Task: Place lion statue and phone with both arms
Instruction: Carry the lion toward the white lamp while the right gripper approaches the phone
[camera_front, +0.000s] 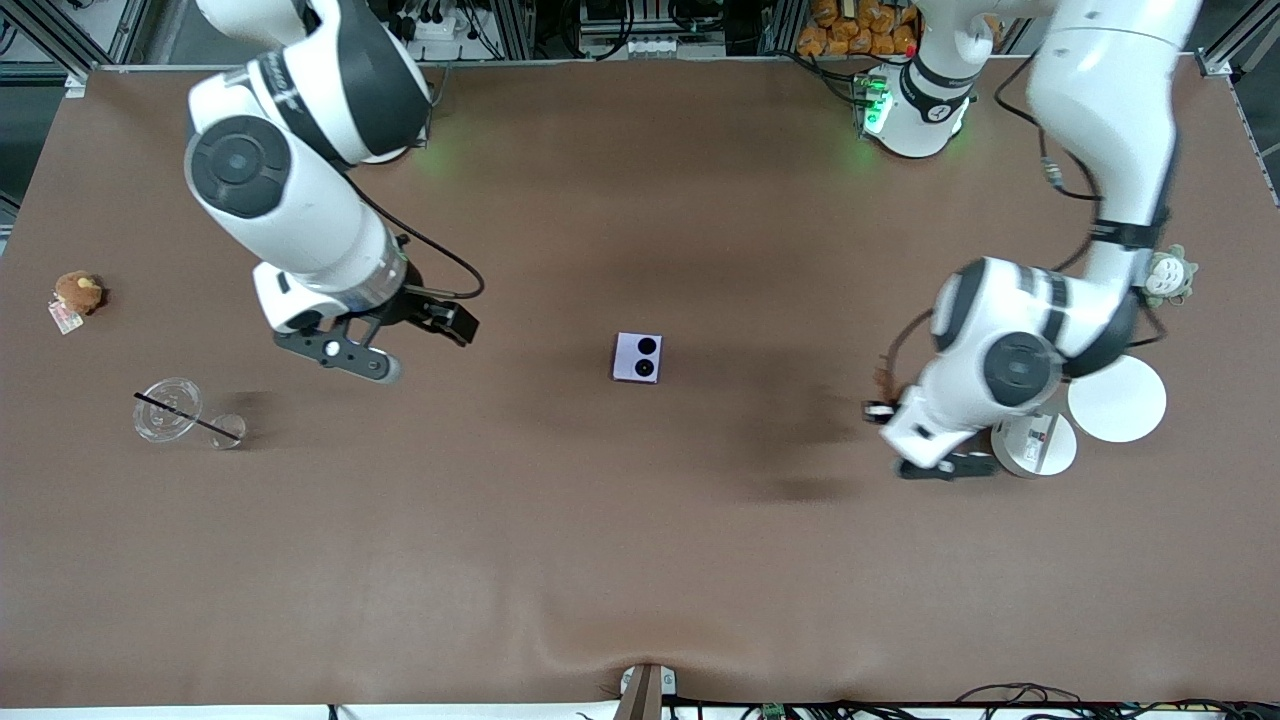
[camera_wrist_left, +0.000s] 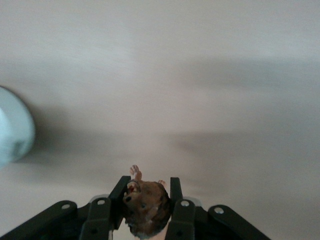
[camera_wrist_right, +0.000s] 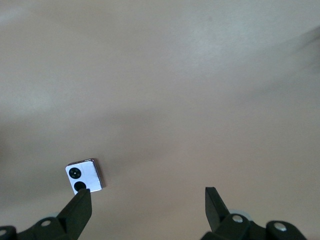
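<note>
1. While my left gripper (camera_wrist_left: 147, 200) is clamped on the lion statue (camera_wrist_left: 145, 207), the figurine sits pinched between both fingers low in the left wrist view, with a pale thin bit poking out past the fingertips; in the front view only a reddish-brown scrap (camera_front: 884, 381) shows at the right of the frame, beside the arm's white wrist.
2. Since I carry it over bare mat, the move ahead, as I judge it, turns on the phone (camera_front: 638, 357) lying toward the frame's centre from my left gripper (camera_front: 880, 408), well apart.
3. My right gripper (camera_wrist_right: 148, 199) hangs with its fingers spread and nothing between them, at centre left of the front view (camera_front: 400, 345).
4. In the right wrist view the phone (camera_wrist_right: 84, 176) lies flat near one fingertip, camera circles up; it is nearly square, so no long axis matters.
5. My right arm looks slightly nearer to the phone.
6. Around us the brown mat (camera_front: 640, 560) is smooth and roomy; a white disc (camera_front: 1117, 399) and a round white stand (camera_front: 1035, 444) sit close under my left arm.
</note>
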